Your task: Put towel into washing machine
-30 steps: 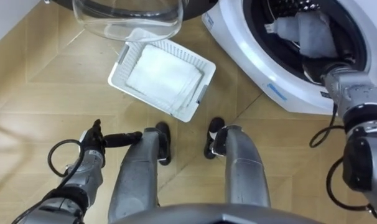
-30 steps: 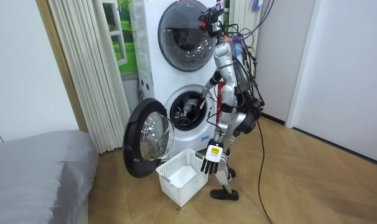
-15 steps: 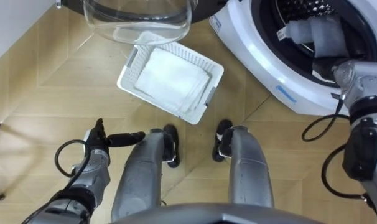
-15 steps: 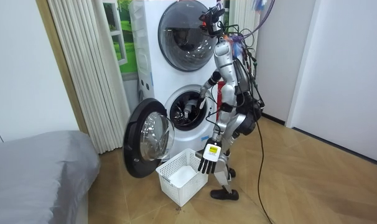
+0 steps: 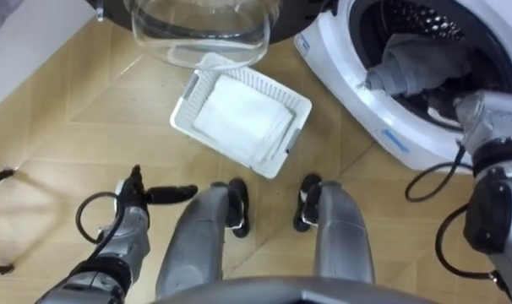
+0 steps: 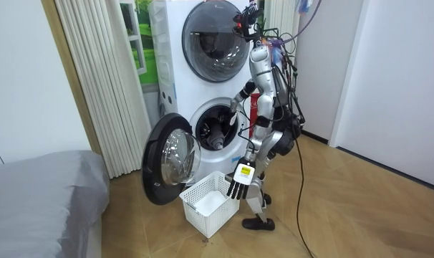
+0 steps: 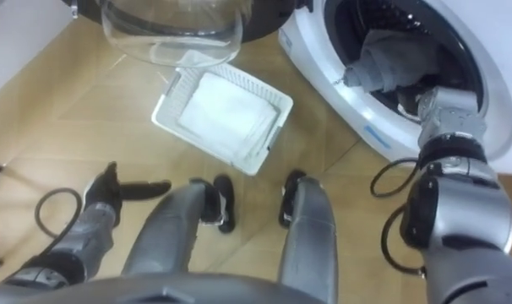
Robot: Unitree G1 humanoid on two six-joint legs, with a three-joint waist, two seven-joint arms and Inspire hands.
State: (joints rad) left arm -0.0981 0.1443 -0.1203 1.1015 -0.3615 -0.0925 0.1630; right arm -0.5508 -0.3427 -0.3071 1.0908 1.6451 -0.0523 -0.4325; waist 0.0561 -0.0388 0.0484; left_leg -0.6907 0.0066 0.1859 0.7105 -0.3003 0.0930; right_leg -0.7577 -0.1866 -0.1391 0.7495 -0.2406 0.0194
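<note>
Seemingly bunched in the washing machine's (image 5: 357, 76) drum mouth against the right hand (image 7: 446, 108), whose fingers I cannot make out, the grey towel (image 5: 412, 63) looks soft, light and floppy, best gripped by a thick fold, while the left hand (image 5: 155, 193) hangs straight-fingered.

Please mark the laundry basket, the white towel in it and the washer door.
laundry basket (image 5: 269, 84): left eye view, its far rim.
white towel (image 5: 239, 122): left eye view, middle of the cloth.
washer door (image 5: 197, 34): left eye view, its clear glass.

Wood floor (image 5: 62, 143) carries 1 white basket (image 5: 225, 154) with 1 folded towel (image 5: 243, 118) inside, the washer (image 5: 349, 84) standing just beside it, and a grey bed (image 6: 38, 193) well apart.
</note>
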